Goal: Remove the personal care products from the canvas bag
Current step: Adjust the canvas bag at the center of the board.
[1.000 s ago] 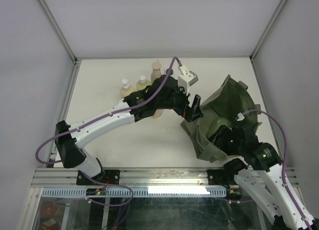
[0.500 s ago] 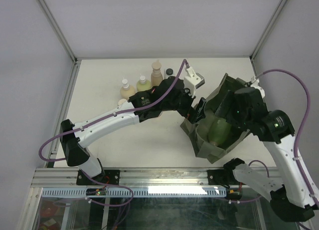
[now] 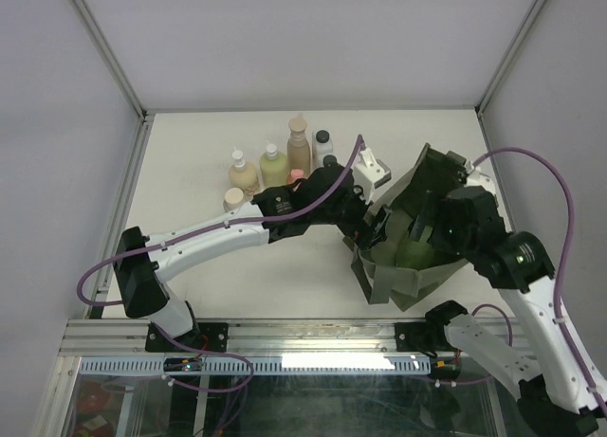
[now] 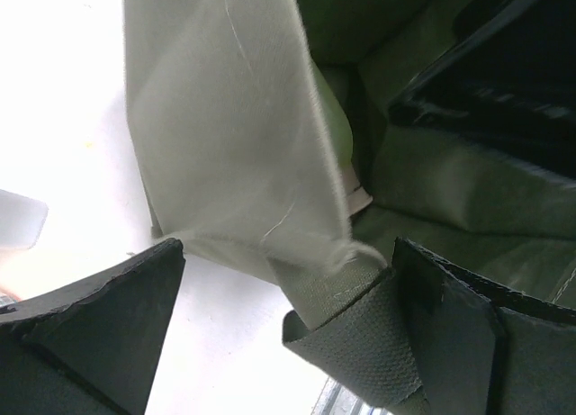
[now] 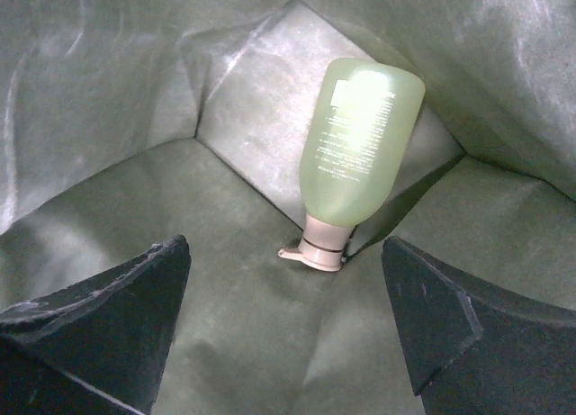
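**Both arms meet at the green bag**

The right arm (image 3: 531, 276) has come up since a moment ago, but its hand still reaches into the bag. The left arm (image 3: 218, 230) has dipped a little at the bag's left rim, so more of the bottles behind it can be seen.

The right hand (image 5: 283, 253) is wide open and holds nothing. Just past it, a pale green bottle (image 5: 360, 145) lies at the bottom of the bag (image 5: 108, 100). It leans into a corner with its tan cap pointing down. The fingers do not touch it.

The left hand (image 4: 288, 248) is open too. The bag's rim and a strap (image 4: 360, 343) sit between its fingers. The strap rests against one finger, and the other finger is apart from the cloth.

From above, the bag sits on the right side of the table (image 3: 190, 266) with its mouth open.

More bottles stand together at the back of the table, left of the bag:
- a tan bottle (image 3: 244, 173)
- a yellow-green bottle (image 3: 274, 166)
- a tall tan bottle (image 3: 299, 145)
- a white bottle (image 3: 322, 149) with a black cap
- a small beige bottle (image 3: 233, 199), just in front of the others and close to the left arm
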Robot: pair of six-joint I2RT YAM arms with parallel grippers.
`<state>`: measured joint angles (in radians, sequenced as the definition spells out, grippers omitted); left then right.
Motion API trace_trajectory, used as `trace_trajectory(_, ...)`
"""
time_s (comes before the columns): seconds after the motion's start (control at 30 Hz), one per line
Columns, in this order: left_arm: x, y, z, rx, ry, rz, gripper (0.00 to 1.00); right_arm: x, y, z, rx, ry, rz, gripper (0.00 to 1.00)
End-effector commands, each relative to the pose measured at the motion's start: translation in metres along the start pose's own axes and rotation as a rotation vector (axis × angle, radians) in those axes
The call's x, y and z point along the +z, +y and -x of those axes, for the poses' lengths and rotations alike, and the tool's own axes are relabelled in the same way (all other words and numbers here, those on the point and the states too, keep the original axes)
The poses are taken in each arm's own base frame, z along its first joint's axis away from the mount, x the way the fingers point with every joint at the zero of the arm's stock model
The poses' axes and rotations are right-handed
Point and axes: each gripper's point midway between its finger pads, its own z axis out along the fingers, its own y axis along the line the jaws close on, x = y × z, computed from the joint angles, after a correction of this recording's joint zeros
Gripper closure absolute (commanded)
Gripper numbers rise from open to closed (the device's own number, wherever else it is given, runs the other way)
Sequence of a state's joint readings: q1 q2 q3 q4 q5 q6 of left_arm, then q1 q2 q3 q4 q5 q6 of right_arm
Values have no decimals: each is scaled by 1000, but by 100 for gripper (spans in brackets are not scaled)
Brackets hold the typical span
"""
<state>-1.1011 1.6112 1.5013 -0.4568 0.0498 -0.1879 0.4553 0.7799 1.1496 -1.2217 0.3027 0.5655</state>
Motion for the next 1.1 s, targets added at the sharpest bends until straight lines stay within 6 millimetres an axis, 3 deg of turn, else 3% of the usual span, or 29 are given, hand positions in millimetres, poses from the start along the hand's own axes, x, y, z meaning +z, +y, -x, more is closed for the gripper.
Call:
trace_trajectory(0.0,3,4,-34,101,57,26,3,-13,9,5,-41,-115,149,8)
trace_trajectory(0.2,16,8,-64,133,127,60,2,-31,25,-36,101,-106,408,12)
trace_trajectory(0.33,20,14,-77,136,153,88,1,-36,8,-74,168,-11,397,14)
trace_trajectory(0.5,22,24,-82,157,164,134,1,-42,16,-103,115,110,483,23)
trace_trajectory(0.6,16,25,-60,168,132,152,1,-38,12,-101,73,100,451,23)
trace_trajectory(0.8,-12,5,39,51,-14,79,1,-34,30,-89,38,86,513,24)
trace_trajectory(0.87,-23,-3,59,10,-47,57,1,-33,32,-84,6,61,524,24)
trace_trajectory(0.97,-38,-9,65,-71,-55,53,1,-32,34,-80,-35,57,524,25)
trace_trajectory(1.07,-49,-13,58,-169,-47,45,1,-36,40,-71,-65,42,543,25)
